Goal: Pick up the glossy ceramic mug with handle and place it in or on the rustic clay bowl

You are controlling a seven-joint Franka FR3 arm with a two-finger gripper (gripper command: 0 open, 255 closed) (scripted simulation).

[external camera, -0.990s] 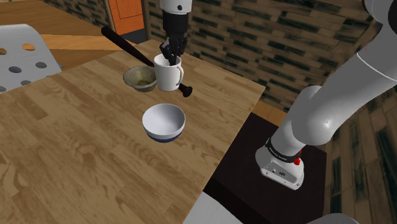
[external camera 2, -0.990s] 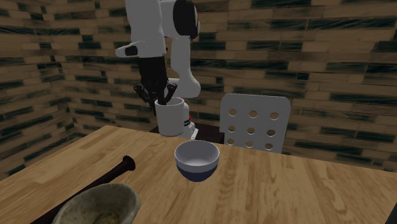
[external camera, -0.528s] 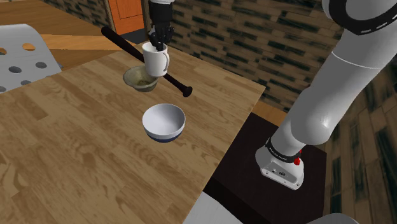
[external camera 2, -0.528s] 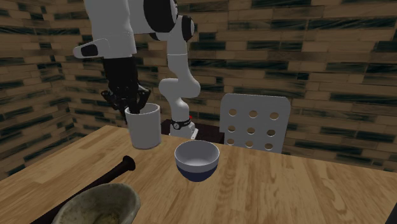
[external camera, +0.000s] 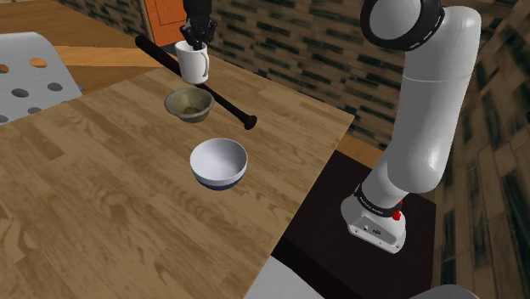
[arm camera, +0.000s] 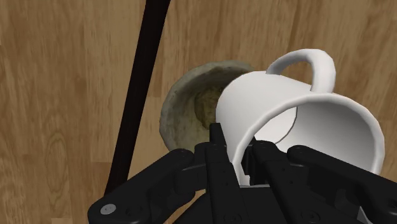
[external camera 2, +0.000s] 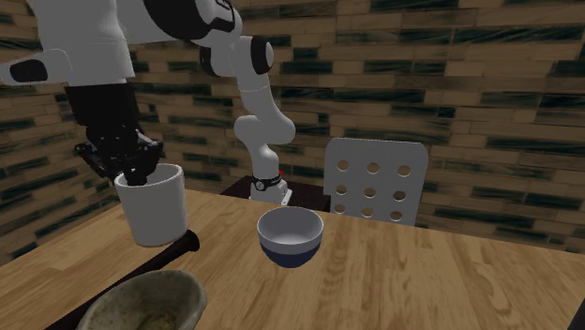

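Wooden table: broad plank top, carries everything below. Dark stand sits off its edge at the shoulder view's lower right

White arm: rises from the stand, bends over and reaches across to the far end of the table

White chair: perforated back, stands behind the table next to the arm's base in the second exterior view

Black bat: lies flat along the far side of the table, passing just beside the clay bowl

White bowl: dark blue underside, upright near the table's middle, well apart from the mug

Clay bowl: dull olive-brown, rough surface, upright on the table between the white bowl and the bat. In the wrist view it lies below the mug, partly covered by it

Mug: plain white, 1 handle, roughly upright, lifted clear of the table. It hangs above the clay bowl, a little toward the bat side, touching neither

Gripper: black, points down. The wrist view shows its 2 fingers pinching the mug's wall at the rim, 1 inside and 1 outside
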